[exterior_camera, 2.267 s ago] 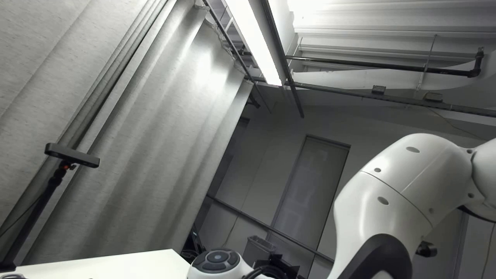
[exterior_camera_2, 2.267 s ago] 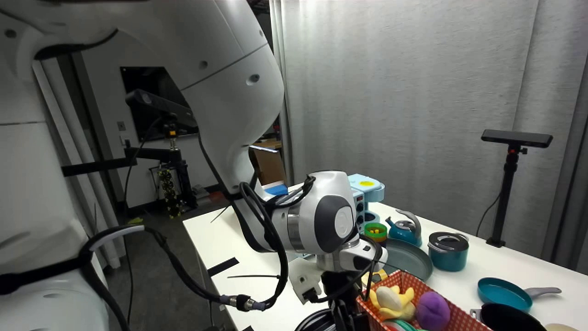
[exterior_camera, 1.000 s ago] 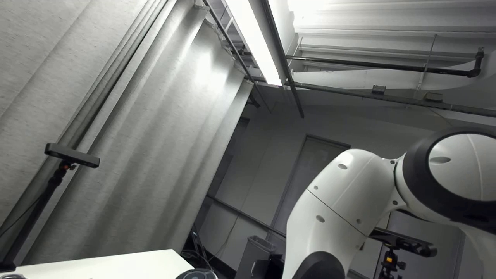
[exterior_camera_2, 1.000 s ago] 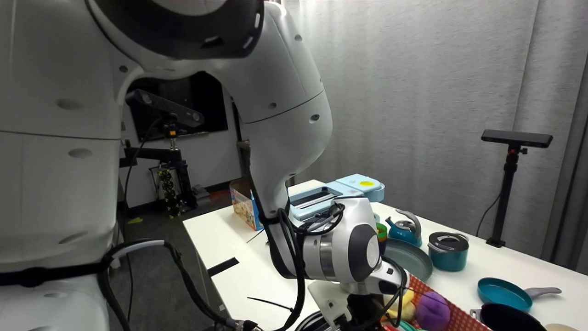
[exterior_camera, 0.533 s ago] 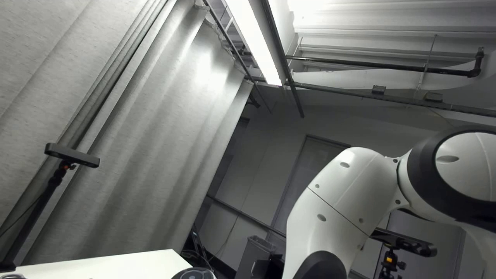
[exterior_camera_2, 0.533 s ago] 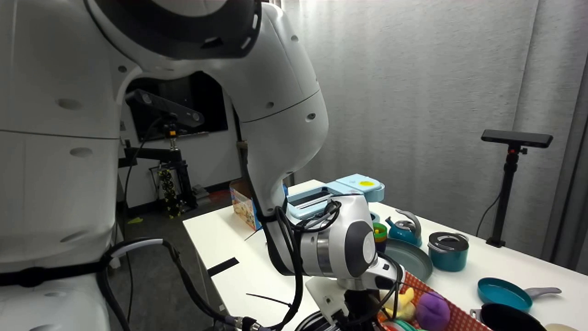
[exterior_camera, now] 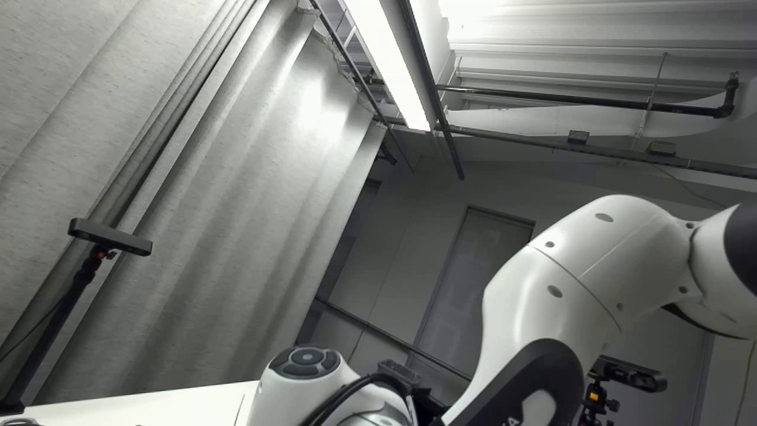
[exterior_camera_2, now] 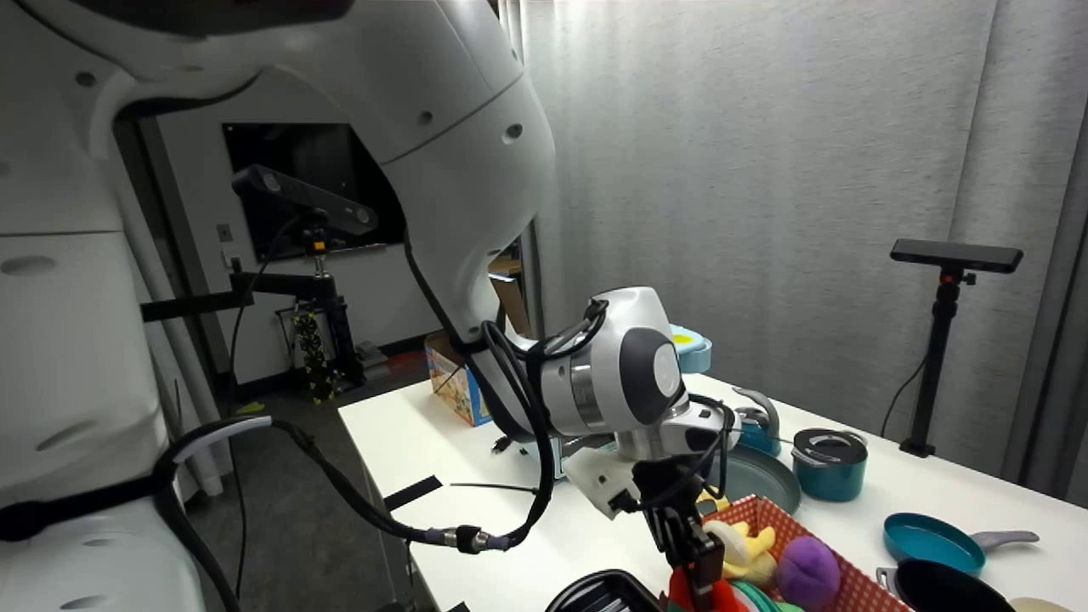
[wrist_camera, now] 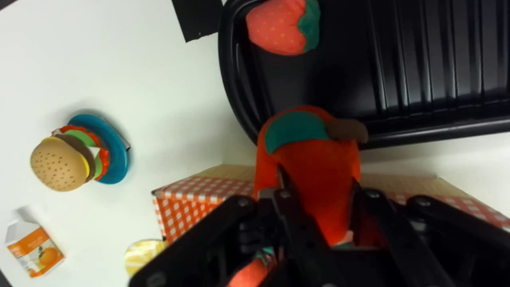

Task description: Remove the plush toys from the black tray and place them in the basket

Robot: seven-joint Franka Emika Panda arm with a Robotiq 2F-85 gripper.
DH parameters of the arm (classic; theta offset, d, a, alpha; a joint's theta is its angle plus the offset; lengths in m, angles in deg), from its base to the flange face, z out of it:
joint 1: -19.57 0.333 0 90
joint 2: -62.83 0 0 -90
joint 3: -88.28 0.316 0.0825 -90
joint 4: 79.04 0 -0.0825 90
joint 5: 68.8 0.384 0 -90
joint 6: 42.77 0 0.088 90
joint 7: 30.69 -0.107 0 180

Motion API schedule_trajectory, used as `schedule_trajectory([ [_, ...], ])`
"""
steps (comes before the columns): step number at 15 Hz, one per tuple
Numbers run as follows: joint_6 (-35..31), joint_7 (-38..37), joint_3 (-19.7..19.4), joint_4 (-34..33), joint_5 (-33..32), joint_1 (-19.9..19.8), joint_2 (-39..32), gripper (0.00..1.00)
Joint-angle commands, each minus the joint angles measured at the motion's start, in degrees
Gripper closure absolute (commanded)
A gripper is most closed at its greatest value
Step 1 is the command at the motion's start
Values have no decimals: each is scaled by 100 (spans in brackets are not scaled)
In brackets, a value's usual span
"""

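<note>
In the wrist view, a red-orange plush toy [wrist_camera: 318, 159] with a teal leaf and brown stem sits between the fingers of my gripper [wrist_camera: 317, 185], which is shut on it. It hangs over the gap between the black tray [wrist_camera: 438, 133] and the red-checked basket [wrist_camera: 183, 215], hiding part of both edges. A strawberry plush [wrist_camera: 277, 30] lies at the tray's rounded end. Inside the basket in an exterior view are a yellow plush [exterior_camera_2: 752, 548] and a purple plush [exterior_camera_2: 807, 571]. Part of a coral-coloured toy [wrist_camera: 251, 274] shows beneath a finger.
Beyond the basket are a grey plate [exterior_camera_2: 765, 478], a teal pot [exterior_camera_2: 829, 480], a teal frying pan [exterior_camera_2: 931, 544] and a black pan [exterior_camera_2: 943, 591]. A toy burger [wrist_camera: 59, 163] and a juice carton [wrist_camera: 35, 252] lie beside tray and basket.
The hand has moved a little sideways, still low, and closed its fingers on the red-orange toy. Part of the tray shows again in an exterior view. The purple plush has shifted slightly.
</note>
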Motion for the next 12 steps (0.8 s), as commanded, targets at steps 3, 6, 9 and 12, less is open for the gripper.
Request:
schedule_trajectory([
  [3,512,-103,348,-229,-376,-241,690,93],
  [6,236,-486,455,-456,-1002,-371,523,93],
  [9,133,-1139,455,-700,-2016,-463,209,93],
  [12,188,-1755,396,-906,-2828,-482,-126,93],
])
